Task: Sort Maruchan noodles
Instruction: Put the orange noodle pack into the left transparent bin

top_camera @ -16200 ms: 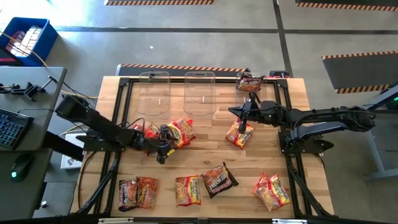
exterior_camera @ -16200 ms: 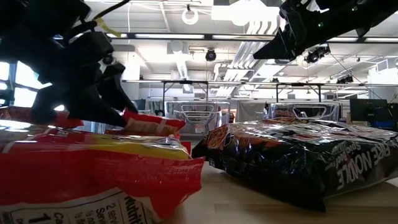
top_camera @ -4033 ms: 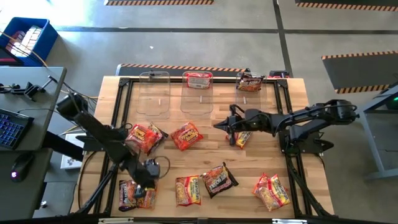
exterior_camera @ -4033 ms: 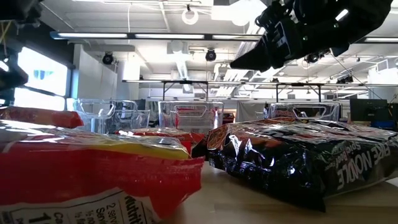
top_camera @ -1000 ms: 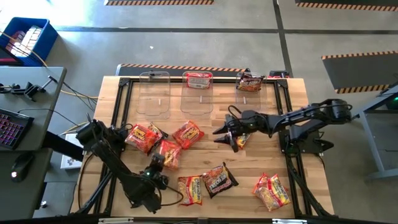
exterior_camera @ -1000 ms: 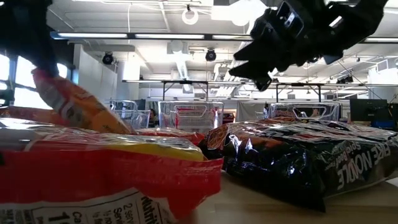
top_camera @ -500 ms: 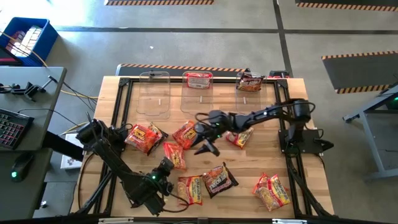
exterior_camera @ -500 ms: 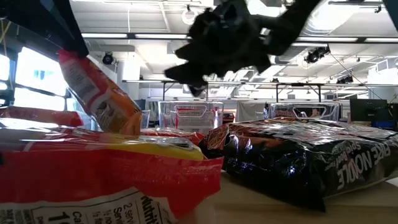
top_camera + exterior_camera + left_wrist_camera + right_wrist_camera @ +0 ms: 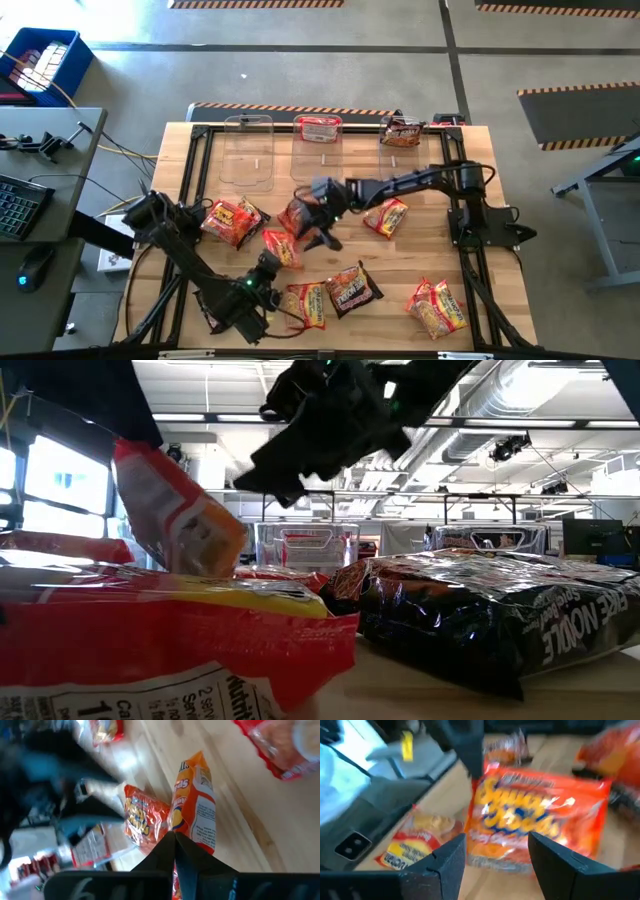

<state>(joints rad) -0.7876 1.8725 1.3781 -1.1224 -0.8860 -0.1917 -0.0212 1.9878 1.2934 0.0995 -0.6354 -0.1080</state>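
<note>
Lifting orange packet (image 9: pixel 280 249), left gripper (image 9: pixel 268 262); right gripper (image 9: pixel 312 222) spread over neighbouring packet (image 9: pixel 298 215)

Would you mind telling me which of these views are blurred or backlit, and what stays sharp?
Right wrist view: the orange packet ahead of the open right gripper is smeared by motion. Left wrist view: the background streaks, while the packet pinched in the left gripper stays fairly crisp. Low view: bright ceiling lights silhouette the arms. High view: evenly lit and sharp.
</note>
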